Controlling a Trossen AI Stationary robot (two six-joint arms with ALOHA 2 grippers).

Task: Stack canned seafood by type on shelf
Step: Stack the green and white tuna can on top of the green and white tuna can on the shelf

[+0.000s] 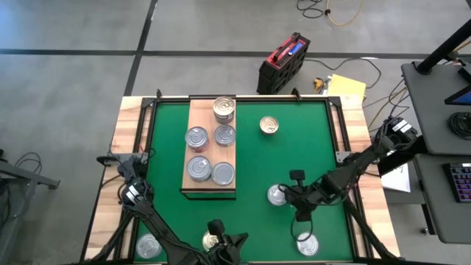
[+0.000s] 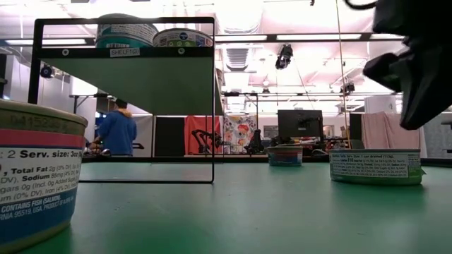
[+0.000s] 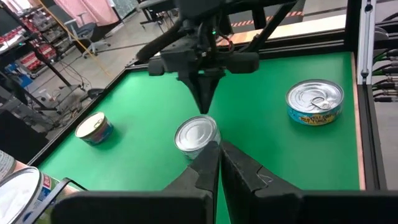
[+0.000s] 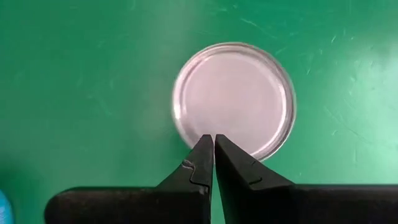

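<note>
1. Your left gripper (image 3: 214,163) sits at the near edge of the green table mat (image 1: 309,147), fingers pressed together with nothing between them. Just beside it in the high view lies a small round gold-lidded tin (image 1: 210,241).
2. Near-left corner: a silver-lidded flat tin (image 1: 147,246) lies on the mat, partly under the left arm. Close in the low view you see a tin with a red, white and blue label (image 2: 35,180); I cannot tell for sure which tin that is.
3. Near-right: a silver pull-tab tin with a blue and yellow label (image 3: 314,101) lies on the mat, apart from both grippers.
4. Your right gripper (image 4: 214,155) is closed, tips meeting, holding nothing. It points down at a slant over the plain silver round tin (image 4: 234,99), at that tin's rim. I cannot tell whether the tips touch the lid.
5. Mid mat, farther out: a lone gold-lidded tin (image 1: 269,126) lies well apart from the others, right of the board.
6. The shelf, a light rectangular wooden board with visible grain (image 1: 197,110), stands raised over the left half of the mat and runs to the far edge.
7. It carries five tins: two silver ones (image 1: 198,168) at the near end, two silver ones (image 1: 196,137) in the middle, and one gold-toned tin (image 1: 224,109) at the far end.
</note>
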